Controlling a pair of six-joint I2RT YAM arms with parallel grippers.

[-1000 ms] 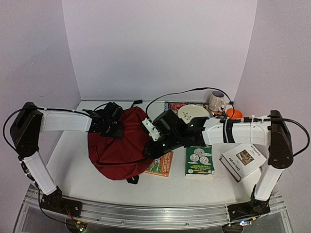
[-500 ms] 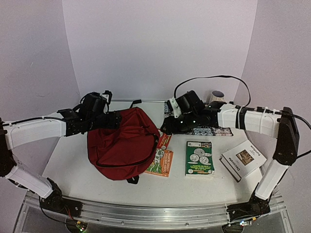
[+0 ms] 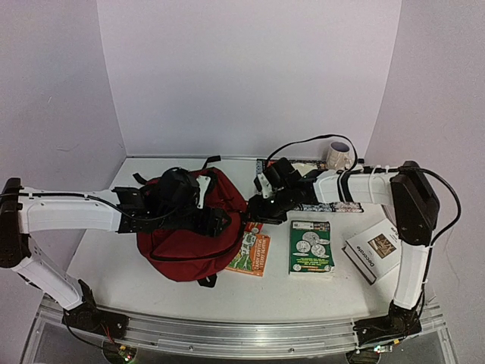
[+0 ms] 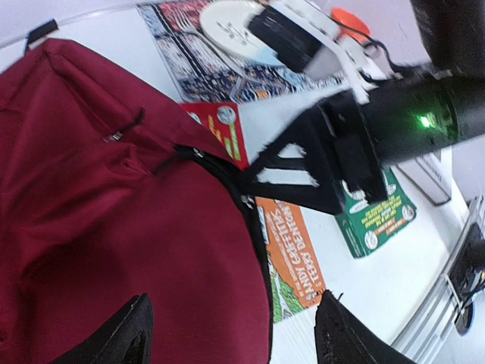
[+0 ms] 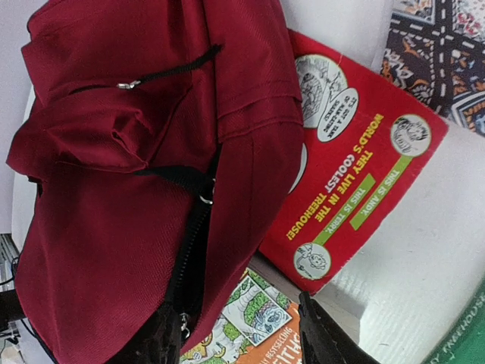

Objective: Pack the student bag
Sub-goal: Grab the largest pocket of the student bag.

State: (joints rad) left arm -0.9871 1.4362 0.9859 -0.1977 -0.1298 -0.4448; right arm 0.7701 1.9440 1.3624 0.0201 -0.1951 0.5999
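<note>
Up on the overhead cam, the bag lies on the left-middle part of the table, a big dark red lump. My left arm is stretched across it from the left. The left gripper hangs over the bag's right side. The right gripper comes in from the other side, right at the bag's edge. Just right of the bag there's an orange book, then a green book, and a white book further out. A mug stands at the back.

Left wrist cam: both fingers stand wide apart with nothing between them, only red fabric underneath. The black zipper runs down the bag's edge. The right gripper's black tips sit right at it, but I can't tell if they actually touch. Past them I see a red book, a patterned mat and a white plate on the mat.

Right wrist cam: these fingers are apart too, gripping nothing. The zipper runs down toward the left one. The red book lies flat beside the bag, its left edge covered by the fabric, and the orange book peeks out below.
</note>
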